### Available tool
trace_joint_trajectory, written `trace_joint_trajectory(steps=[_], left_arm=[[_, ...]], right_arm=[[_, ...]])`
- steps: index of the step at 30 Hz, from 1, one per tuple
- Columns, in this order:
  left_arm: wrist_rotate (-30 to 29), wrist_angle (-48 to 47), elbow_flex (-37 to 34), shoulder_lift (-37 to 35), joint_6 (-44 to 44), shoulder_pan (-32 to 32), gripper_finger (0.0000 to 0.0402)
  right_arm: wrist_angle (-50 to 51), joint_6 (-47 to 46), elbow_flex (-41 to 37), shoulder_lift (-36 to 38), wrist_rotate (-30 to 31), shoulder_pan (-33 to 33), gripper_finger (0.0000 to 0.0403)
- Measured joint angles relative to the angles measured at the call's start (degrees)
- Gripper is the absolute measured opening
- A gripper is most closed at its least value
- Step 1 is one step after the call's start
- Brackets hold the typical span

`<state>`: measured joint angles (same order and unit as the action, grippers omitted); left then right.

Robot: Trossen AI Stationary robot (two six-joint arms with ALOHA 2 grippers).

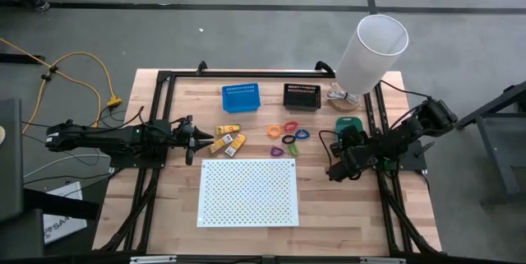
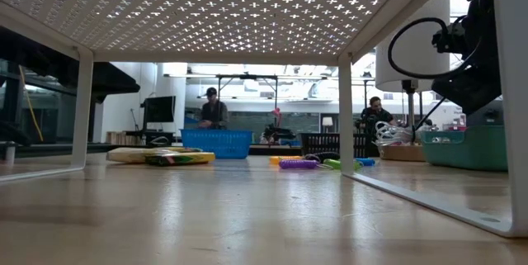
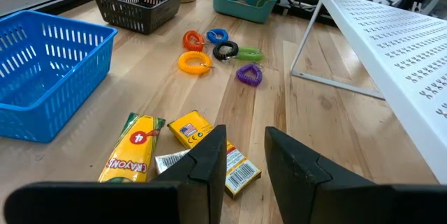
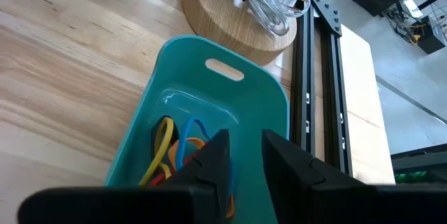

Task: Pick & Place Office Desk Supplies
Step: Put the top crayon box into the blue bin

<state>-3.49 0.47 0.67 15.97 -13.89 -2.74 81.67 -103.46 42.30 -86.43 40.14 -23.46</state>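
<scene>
Hovering over the teal bin (image 4: 209,119) of bands (image 4: 171,151), right end effector (image 4: 244,158) slightly spread, empty; loops (image 1: 288,133) and packets (image 1: 229,139) remain on the table (image 1: 329,206).

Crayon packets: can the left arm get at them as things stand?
Probably yes. The left gripper sits just short of the crayon packets with its fingers parted; nothing lies between. The white board stands off to the side, the blue basket beyond them.
</scene>
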Motion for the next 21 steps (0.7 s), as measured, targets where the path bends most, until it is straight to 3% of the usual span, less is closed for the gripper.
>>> trace_joint_trajectory(steps=[12,21], left_arm=[[0.0,0.0,0.0,0.0,0.0,0.0,0.0095],[0.0,0.0,0.0,0.0,0.0,0.0,0.0095]], right_arm=[[0.1,0.0,0.6,0.0,2.6,0.0,0.0074],[0.2,5.6,6.8,0.0,12.8,0.0,0.0074]])
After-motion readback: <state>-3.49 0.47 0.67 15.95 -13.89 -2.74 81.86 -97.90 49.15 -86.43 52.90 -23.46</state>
